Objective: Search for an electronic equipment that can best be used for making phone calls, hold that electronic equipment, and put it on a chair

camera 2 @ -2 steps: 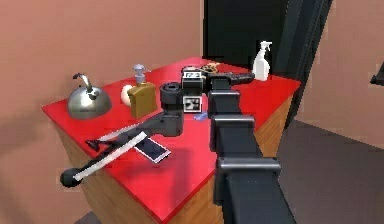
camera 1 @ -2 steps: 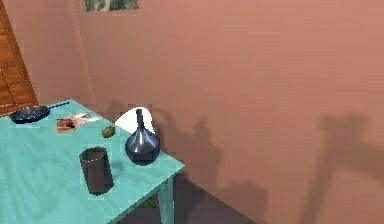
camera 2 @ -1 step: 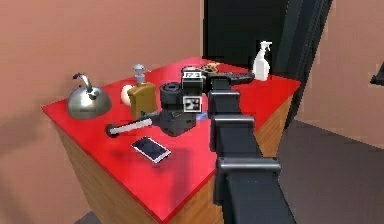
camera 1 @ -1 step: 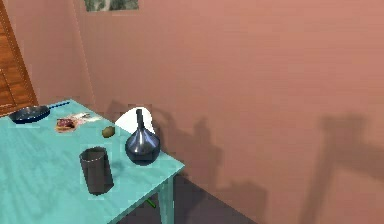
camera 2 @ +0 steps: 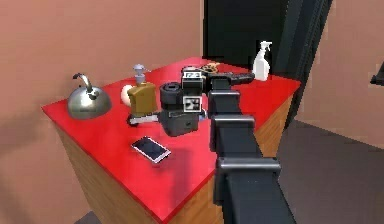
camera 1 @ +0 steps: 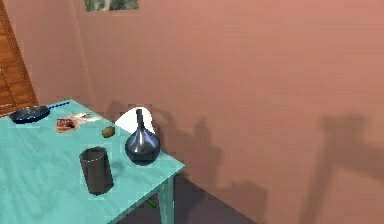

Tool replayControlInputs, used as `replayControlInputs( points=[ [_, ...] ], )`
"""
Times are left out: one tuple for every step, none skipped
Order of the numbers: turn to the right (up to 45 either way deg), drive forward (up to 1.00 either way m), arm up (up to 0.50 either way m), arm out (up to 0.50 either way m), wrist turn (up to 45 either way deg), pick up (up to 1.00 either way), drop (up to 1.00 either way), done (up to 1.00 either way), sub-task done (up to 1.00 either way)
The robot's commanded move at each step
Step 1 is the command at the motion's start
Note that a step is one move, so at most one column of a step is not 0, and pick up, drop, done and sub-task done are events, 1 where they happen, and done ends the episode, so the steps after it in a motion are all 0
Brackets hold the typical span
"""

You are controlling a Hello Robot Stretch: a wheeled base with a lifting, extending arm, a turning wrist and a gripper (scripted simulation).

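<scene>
Since the red table [camera 2: 110, 135] is the biggest thing around, start there: the dark arm [camera 2: 240, 150] stretches out over it, gripper [camera 2: 165, 118] at the far end among the clutter, and honestly I can't tell if it's holding anything. Up ahead sits a teal table [camera 1: 40, 170] with a white chair [camera 1: 135, 117] at its far side. Smaller stuff: kettle [camera 2: 88, 98], blue vase [camera 1: 142, 145], spray bottle [camera 2: 263, 60]. The phone [camera 2: 152, 149] lies flat on the red table, near the gripper.

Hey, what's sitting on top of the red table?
A grey kettle, a tan container, a phone lying flat and a white spray bottle. The arm covers part of the red table behind it.
</scene>
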Motion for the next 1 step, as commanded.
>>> replayControlInputs(
  points=[
    [0.0,0.00,-0.16,0.00,0.0,0.00,0.00,0.00,0.00]
  ],
)
